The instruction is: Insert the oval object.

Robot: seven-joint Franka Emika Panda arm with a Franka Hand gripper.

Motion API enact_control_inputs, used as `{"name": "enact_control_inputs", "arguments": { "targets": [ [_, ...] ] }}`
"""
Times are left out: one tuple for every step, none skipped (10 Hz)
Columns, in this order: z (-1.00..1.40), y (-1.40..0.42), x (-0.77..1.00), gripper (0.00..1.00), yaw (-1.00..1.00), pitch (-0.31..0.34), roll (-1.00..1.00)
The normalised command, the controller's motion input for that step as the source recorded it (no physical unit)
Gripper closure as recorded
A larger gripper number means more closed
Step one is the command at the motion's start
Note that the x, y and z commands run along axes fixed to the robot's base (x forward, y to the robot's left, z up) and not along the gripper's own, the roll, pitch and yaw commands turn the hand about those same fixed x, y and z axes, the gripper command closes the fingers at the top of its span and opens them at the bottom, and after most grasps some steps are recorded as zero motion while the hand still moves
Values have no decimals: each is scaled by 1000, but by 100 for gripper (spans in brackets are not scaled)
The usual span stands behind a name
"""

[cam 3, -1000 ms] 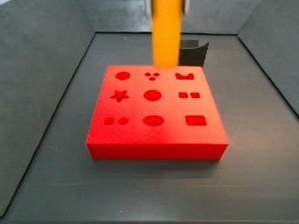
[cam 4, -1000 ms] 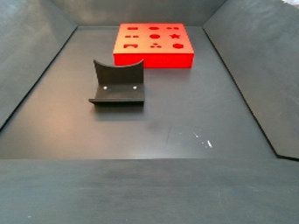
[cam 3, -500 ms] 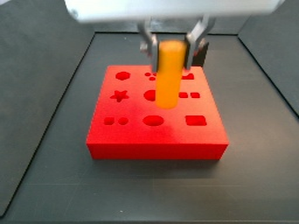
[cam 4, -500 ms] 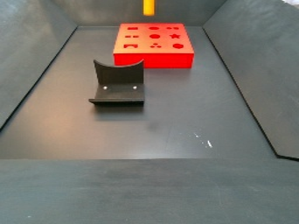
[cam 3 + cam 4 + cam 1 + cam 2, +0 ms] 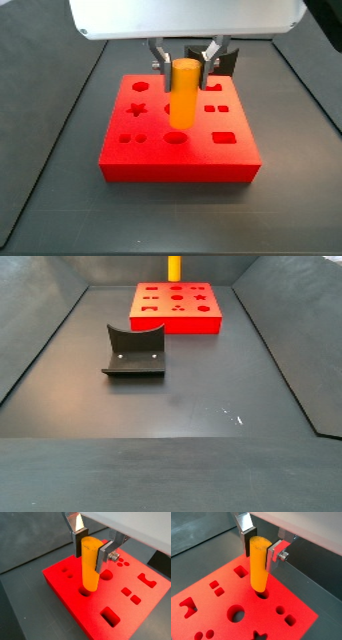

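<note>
My gripper point(image 5: 91, 553) is shut on the oval object point(image 5: 89, 564), a smooth orange-yellow peg held upright. It also shows in a wrist view point(image 5: 258, 562) and in both side views point(image 5: 183, 92) point(image 5: 174, 266). The peg's lower end hangs just above the oval hole point(image 5: 262, 593) in the top of the red block point(image 5: 179, 142). The fingers point(image 5: 276, 556) clamp the peg near its top. The tip is not in the hole.
The red block point(image 5: 178, 306) has several other shaped holes, among them a star point(image 5: 136, 110), a round hole point(image 5: 236, 614) and a rectangle point(image 5: 111, 616). A dark grey curved holder point(image 5: 135, 351) stands apart on the dark floor. Grey walls enclose the floor.
The gripper has come down with the peg over the block; the peg's lower end has moved from above the far holes down to just above the oval hole.
</note>
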Motion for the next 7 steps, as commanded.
{"name": "enact_control_inputs", "arguments": {
  "targets": [
    [-94,149,-103,100,0,-239,-226],
    [-126,40,-117,100,0,-161,-134],
    [-97,0,-66,100,0,-39,-26],
    [-71,-11,0,100,0,0,0],
    [-166,-97,49,100,23,74,23],
    [-243,-131,3,100,40,133,0],
    [-166,-83,6,100,71,136,-26]
  ]
}}
